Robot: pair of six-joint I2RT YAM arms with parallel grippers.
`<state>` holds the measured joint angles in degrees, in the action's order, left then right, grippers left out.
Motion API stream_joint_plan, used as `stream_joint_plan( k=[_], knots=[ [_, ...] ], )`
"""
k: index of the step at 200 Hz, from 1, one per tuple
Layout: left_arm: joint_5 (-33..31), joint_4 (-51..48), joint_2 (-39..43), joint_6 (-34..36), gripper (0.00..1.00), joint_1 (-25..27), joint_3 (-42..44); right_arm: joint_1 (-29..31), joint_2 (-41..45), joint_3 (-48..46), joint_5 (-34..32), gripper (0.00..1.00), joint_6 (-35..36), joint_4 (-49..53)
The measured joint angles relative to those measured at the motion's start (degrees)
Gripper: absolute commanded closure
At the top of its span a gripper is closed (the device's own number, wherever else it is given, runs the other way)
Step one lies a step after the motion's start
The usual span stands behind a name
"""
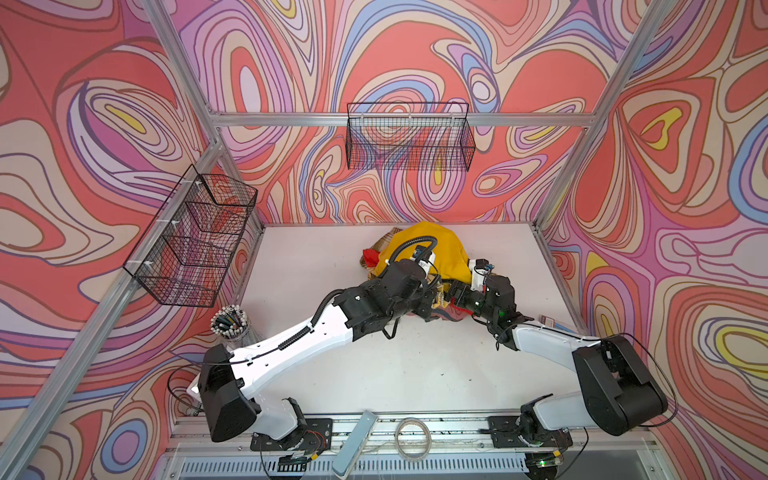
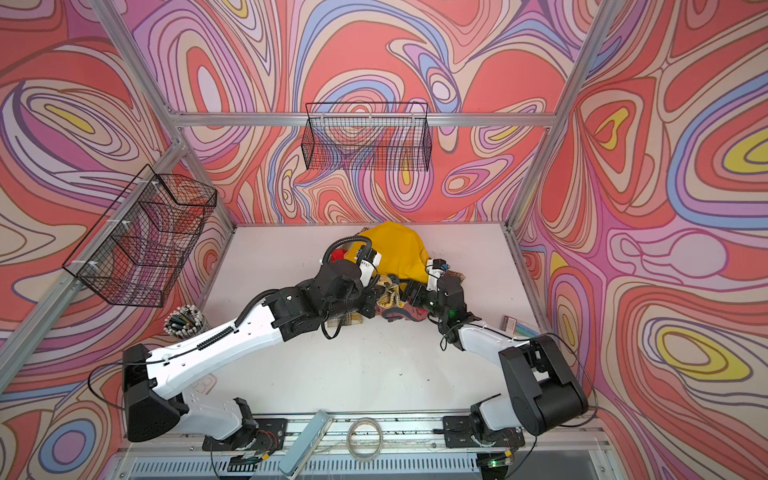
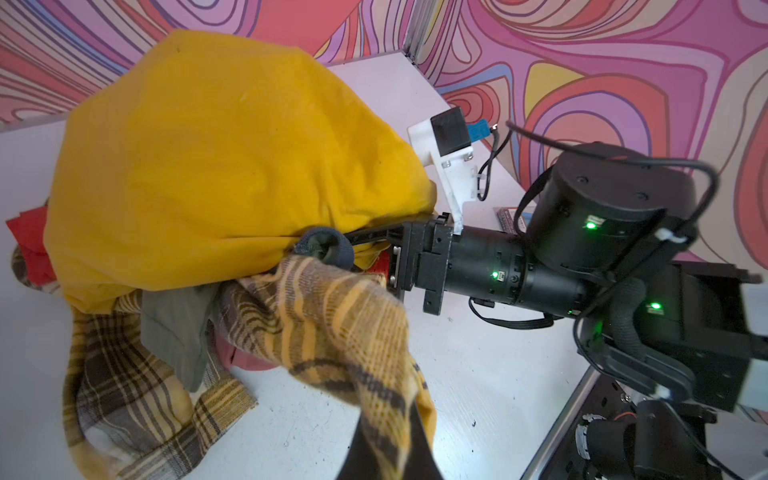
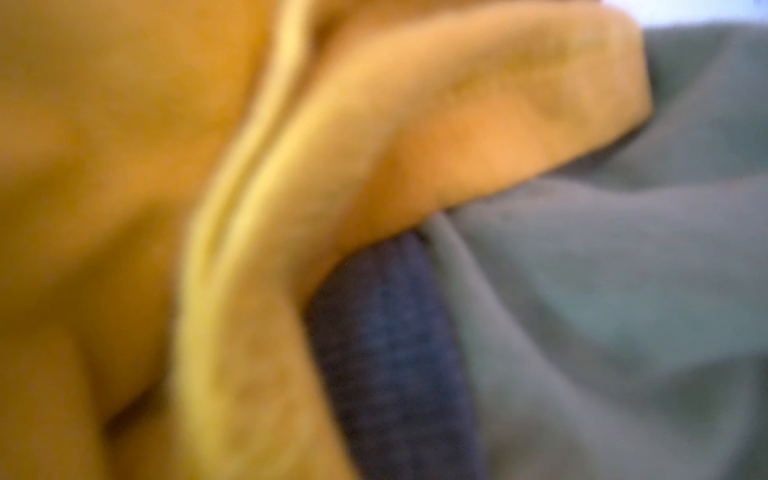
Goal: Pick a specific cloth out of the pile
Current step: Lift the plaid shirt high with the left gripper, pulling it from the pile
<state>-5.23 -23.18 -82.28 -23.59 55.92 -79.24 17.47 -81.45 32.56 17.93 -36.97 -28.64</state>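
Note:
The pile [image 1: 419, 266] lies at the back of the table in both top views, topped by a plain mustard cloth [image 3: 228, 158] [image 2: 395, 245]. A red cloth [image 3: 29, 237], an olive one [image 3: 178, 328] and a pink one [image 3: 245, 357] show beneath it. The plaid cloth [image 3: 332, 324] [image 2: 388, 297] runs out from under the heap. My left gripper [image 3: 392, 419] [image 1: 432, 299] is shut on a fold of it. My right gripper [image 1: 455, 289] is pushed into the pile's near side, and one finger [image 3: 368, 235] slips under the mustard cloth. The right wrist view shows only blurred mustard [image 4: 124, 166], grey-green [image 4: 623, 249] and dark blue fabric [image 4: 395, 353].
Two black wire baskets hang on the back wall [image 1: 409, 137] and the left wall [image 1: 195, 237]. A cup of pens [image 1: 230, 324] stands at the table's left edge. A small card [image 1: 548, 321] lies at its right edge. A coil of thin cable [image 1: 411, 436] sits on the front rail.

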Motion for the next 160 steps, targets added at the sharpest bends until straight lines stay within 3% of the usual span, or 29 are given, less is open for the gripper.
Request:
stream_joint_plan(
  k=[53, 122, 160],
  knots=[
    [-0.5, -7.9, -0.9, 5.2, 1.0, 0.4, -11.8, -0.9, 0.0, 3.6, -0.9, 0.02, 1.1, 4.0],
    [-2.6, -19.1, -8.7, 13.2, 1.0, 0.2, -29.8, -1.9, -1.3, 3.5, -4.1, 0.02, 3.1, 6.1],
    [-2.8, -24.0, -11.1, 16.6, 1.0, -3.6, -39.7, -2.6, -2.9, 3.5, -5.7, 0.02, 3.3, 6.4]
  ],
)
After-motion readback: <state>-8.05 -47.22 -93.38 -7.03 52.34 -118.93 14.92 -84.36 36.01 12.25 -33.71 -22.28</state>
